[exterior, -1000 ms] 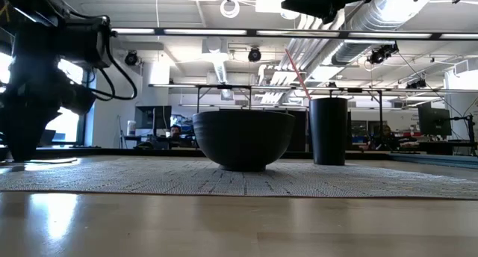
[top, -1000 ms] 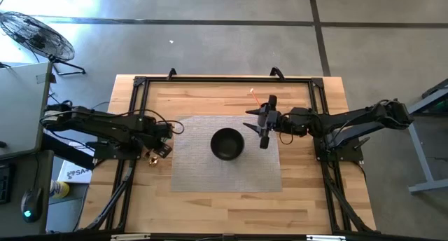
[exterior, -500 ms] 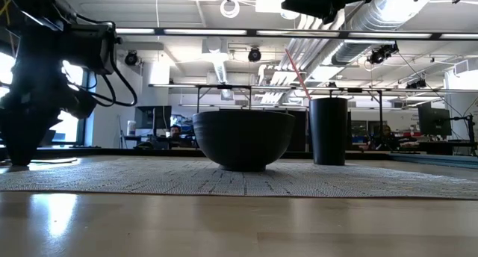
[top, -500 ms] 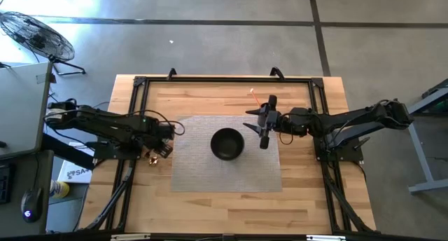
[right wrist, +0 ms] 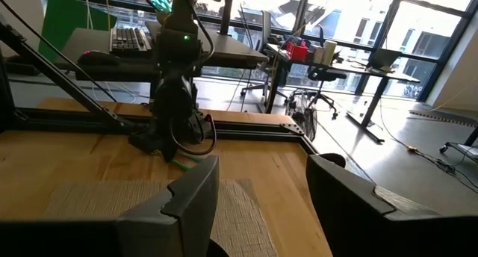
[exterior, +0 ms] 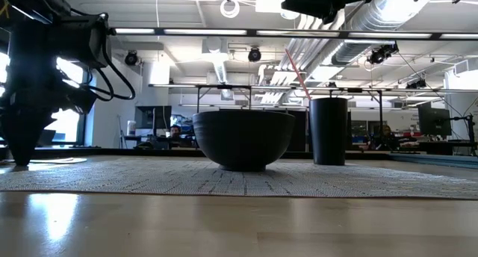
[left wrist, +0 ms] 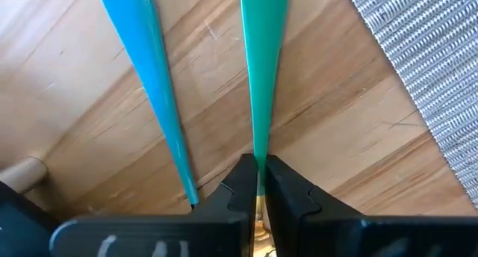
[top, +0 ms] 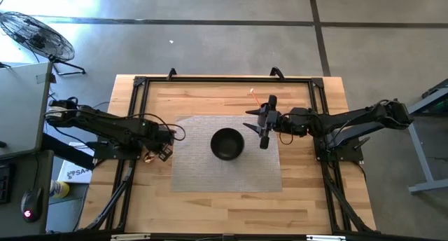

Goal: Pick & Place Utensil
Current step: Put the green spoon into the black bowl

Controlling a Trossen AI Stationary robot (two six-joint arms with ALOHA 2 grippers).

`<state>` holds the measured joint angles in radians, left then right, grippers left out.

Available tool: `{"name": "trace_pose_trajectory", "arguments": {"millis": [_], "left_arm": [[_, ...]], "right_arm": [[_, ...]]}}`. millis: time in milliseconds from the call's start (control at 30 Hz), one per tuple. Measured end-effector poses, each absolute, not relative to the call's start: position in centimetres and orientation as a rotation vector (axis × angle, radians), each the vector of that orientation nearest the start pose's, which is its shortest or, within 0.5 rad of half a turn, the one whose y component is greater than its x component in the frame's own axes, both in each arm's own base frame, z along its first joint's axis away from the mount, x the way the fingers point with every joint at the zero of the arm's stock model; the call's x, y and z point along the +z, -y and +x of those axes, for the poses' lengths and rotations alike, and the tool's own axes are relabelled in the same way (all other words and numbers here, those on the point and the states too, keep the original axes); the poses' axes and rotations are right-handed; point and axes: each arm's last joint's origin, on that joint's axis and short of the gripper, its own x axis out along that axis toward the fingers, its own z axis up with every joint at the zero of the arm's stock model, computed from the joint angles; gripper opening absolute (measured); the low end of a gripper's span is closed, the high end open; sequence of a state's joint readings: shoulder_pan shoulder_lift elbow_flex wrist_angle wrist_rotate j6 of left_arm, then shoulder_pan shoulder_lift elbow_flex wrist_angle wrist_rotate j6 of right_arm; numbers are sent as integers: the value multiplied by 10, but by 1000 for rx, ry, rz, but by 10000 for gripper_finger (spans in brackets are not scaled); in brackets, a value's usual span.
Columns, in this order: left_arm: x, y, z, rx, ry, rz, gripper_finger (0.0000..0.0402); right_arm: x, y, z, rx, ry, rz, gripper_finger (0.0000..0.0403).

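A green utensil [left wrist: 261,70] and a blue utensil [left wrist: 146,85] lie side by side on the bare wood just left of the grey mat [top: 224,164]. My left gripper [left wrist: 258,184] is low over them, shut on the green one. A black bowl [top: 227,143] sits mid-mat. At the mat's far right a black cup [exterior: 328,130] stands with a red utensil [exterior: 297,72] leaning in it. My right gripper [right wrist: 261,205] hovers open above the cup, with nothing between its fingers. My left gripper pinches the green utensil's narrow handle part [left wrist: 259,158] between its two fingers [left wrist: 237,184], one on each side. The fingers come from above, pointing down at the table. The handle runs out ahead of them close along the wood; I cannot tell whether it is lifted.
A black frame rail [top: 224,78] borders the far part of the table. A small pale peg [left wrist: 22,173] lies on the wood beside the blue utensil. Bare wood [top: 224,209] stretches between the mat and the near edge.
My left arm has shifted slightly over the utensils at the mat's left edge, its gripper staying low at the table.
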<state>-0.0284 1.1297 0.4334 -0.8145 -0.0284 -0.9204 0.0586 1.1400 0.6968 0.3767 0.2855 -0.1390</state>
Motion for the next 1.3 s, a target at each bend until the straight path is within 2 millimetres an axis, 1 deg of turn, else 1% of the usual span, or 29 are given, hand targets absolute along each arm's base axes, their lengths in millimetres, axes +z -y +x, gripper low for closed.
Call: {"name": "trace_pose_trajectory", "arguments": {"millis": [133,167,267,367,433,533,633,767,967,1067,1300], "left_arm": [[143,3,146,654,-1369,-657,10],[146,2,151,647,-1343,-635,8],[164,1,168,602,-1205,-581,6],[174,1,177,549,-1176,-523,6],[186,1,187,494,-1093,-499,5],[194,0,193,468,-1050,-425,5],[203,-1,204,438,-934,-360,4],[209,-2,213,398,-827,-264,4],[215,-1,227,343,-708,-202,4],[215,-1,229,330,-692,-177,4],[214,-1,245,295,-618,-124,4]], "right_arm": [[286,-7,252,-222,-81,-150,197],[286,-7,252,-222,-81,-150,197],[286,-7,252,-222,-81,-150,197],[286,-7,252,-222,-81,-149,197],[286,-7,252,-222,-81,-150,197],[286,-7,252,-222,-81,-150,197],[286,-7,252,-222,-81,-150,197],[286,-7,252,-222,-81,-150,197],[286,-7,252,-216,-80,-140,197],[286,-7,252,-216,-78,-112,197],[283,-7,252,-214,-104,-43,197]]}}
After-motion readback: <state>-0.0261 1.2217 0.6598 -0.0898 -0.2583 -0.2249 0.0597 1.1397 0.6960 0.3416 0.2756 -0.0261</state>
